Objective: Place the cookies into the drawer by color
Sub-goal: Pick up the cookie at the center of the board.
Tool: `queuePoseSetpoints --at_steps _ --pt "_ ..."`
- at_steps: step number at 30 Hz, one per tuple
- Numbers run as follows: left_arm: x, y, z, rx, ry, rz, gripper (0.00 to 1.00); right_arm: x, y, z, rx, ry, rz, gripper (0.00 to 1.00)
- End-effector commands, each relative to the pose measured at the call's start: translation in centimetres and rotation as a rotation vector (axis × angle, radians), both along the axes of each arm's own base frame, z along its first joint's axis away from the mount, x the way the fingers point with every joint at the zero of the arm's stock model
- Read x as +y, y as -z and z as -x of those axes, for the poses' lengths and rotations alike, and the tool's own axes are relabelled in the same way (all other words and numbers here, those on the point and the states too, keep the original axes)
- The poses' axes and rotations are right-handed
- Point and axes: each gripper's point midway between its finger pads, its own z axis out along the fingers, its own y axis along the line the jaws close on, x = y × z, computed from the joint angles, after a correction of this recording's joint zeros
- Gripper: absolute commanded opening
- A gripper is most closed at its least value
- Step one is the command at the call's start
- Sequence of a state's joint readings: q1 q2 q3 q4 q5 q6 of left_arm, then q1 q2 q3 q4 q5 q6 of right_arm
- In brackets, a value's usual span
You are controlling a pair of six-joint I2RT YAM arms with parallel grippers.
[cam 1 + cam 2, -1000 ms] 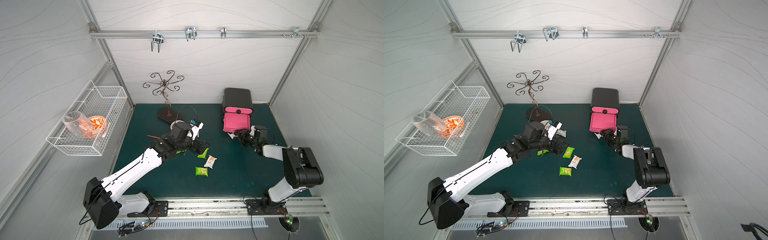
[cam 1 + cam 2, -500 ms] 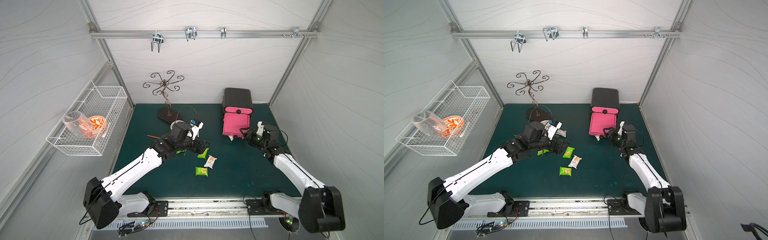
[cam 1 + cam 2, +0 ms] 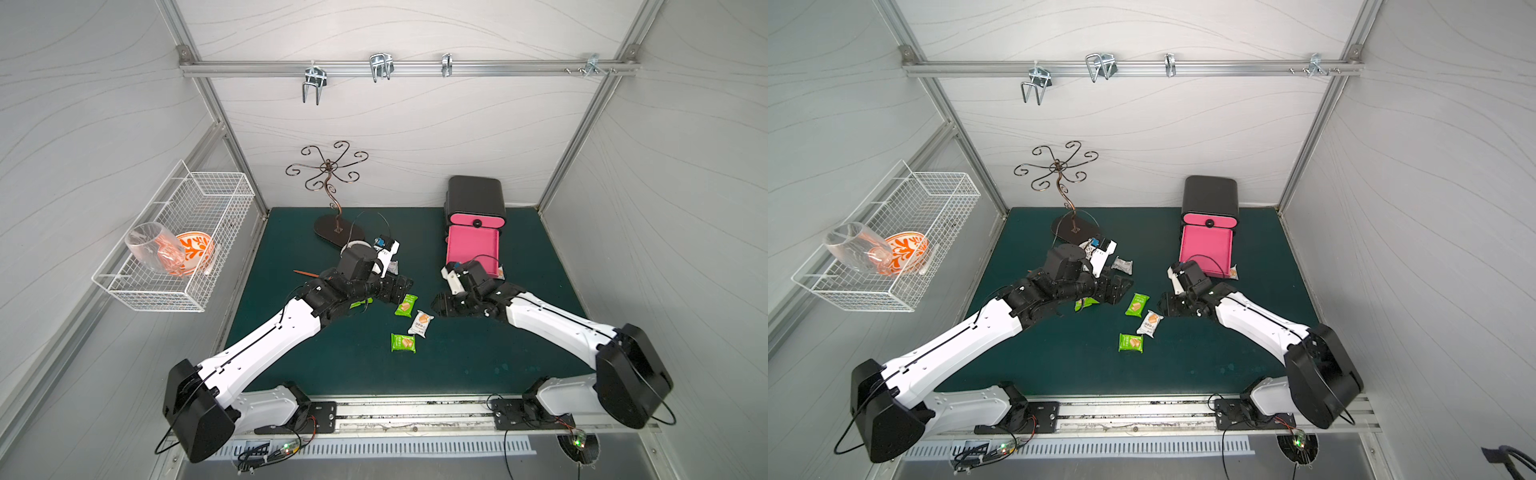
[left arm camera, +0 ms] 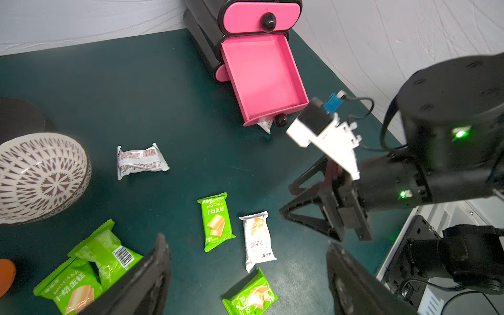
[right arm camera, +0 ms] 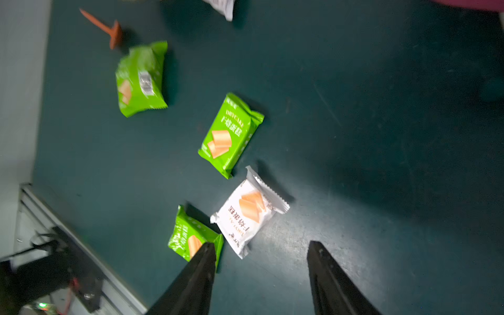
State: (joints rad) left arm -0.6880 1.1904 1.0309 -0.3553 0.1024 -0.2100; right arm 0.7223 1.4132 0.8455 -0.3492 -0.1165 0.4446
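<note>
**R gripper** [image 5: 261,243]: jaws part-open, nothing between them. Hovers over the table [image 5: 381,163], fingers pointing down.

**Nearest items:** the white pkt [image 5: 249,212] lies flat, face up, just ahead of the tips. One green pkt [image 5: 191,234] lies just beside it toward the front edge. A second green pkt [image 5: 230,135] lies just beside it toward the far edge. All three sit approx. mid-table.

**L gripper** [image 4: 245,241]: jaws wide open, empty, near the same cluster from the left side. Two more green pkts [image 4: 90,267] overlap under the L arm. A silver pkt [image 4: 139,161] lies apart, nearer the far edge, by a patterned bowl [image 4: 41,174].

**Drawer chest** [image 3: 476,195]: stands at the far edge, toward the far right corner. Top drawer closed. Middle drawer [image 4: 261,76] pulled out, empty. Another white pkt [image 4: 266,124] is tucked partly under its front lip.

**Handling (est.):**
- Pkts are prob. very light, w/ thin, crinkly, slick wrappers. The biscuit inside is likely brittle.
- Grip across the short width at pkt ctr, over the biscuit body. Avoid the crimped end seals, which would fold and slip.
- Pkts lie flat, so the fingers must reach the table on both sides. Squeeze moderately.
- The white pkt has green neighbours close by, so both could be caught. Approach on its free sides.
</note>
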Motion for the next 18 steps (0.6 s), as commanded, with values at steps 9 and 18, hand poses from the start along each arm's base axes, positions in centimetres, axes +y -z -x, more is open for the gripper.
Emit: queuePoseSetpoints --at_steps 9,18 --pt "3.2 -0.1 0.8 -0.02 -0.113 -0.026 0.9 2.4 3.7 0.6 -0.139 -0.033 0.36 0.99" --pt "4.1 0.1 2.0 -0.017 -0.102 -0.035 0.9 2.3 6.6 0.7 -0.068 0.001 0.424 0.99"
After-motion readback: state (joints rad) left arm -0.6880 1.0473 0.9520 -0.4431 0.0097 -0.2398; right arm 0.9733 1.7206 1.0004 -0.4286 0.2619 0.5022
